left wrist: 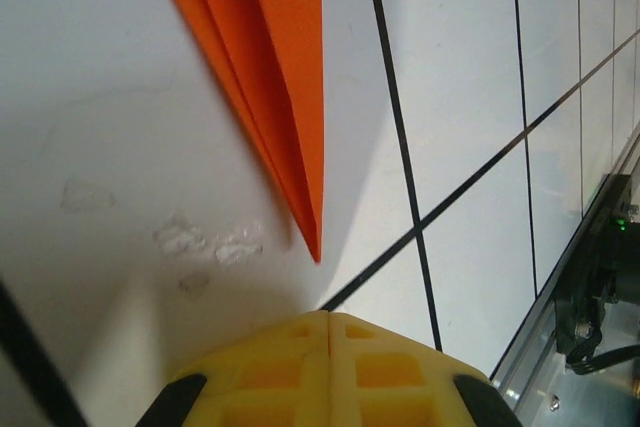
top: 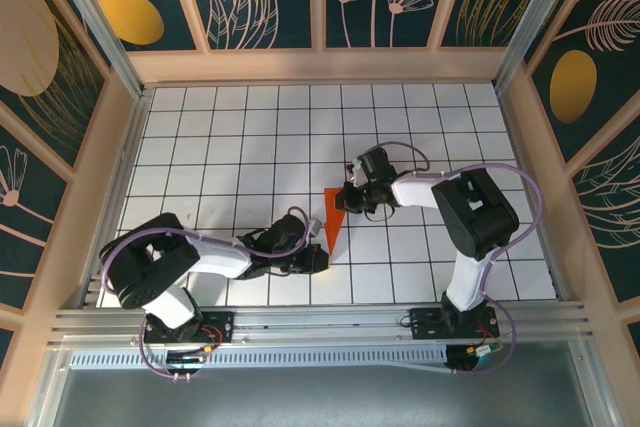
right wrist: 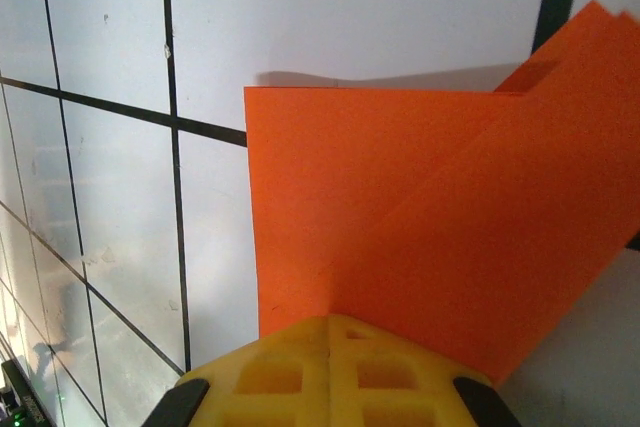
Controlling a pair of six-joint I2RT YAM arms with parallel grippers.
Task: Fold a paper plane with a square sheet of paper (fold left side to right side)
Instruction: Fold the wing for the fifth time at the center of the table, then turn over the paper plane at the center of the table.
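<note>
The orange paper [top: 333, 222] lies flat on the gridded table as a narrow pointed dart with layered creases, the paper plane. Its point faces the near edge and its wide end faces the far side. My left gripper [top: 322, 259] is shut, low over the table just short of the point. In the left wrist view the paper's [left wrist: 280, 77] tip ends a little ahead of the closed left gripper [left wrist: 329, 315], not touching it. My right gripper [top: 346, 197] is shut at the wide end. In the right wrist view the right gripper [right wrist: 330, 319] rests on the layered paper [right wrist: 420, 207] near its edge.
The white gridded table [top: 250, 137] is walled by a wooden frame [top: 320, 65] at the back and sides. A metal rail [top: 320, 322] carrying both arm bases runs along the near edge. Faint smudges [left wrist: 200, 239] mark the tile left of the paper's tip.
</note>
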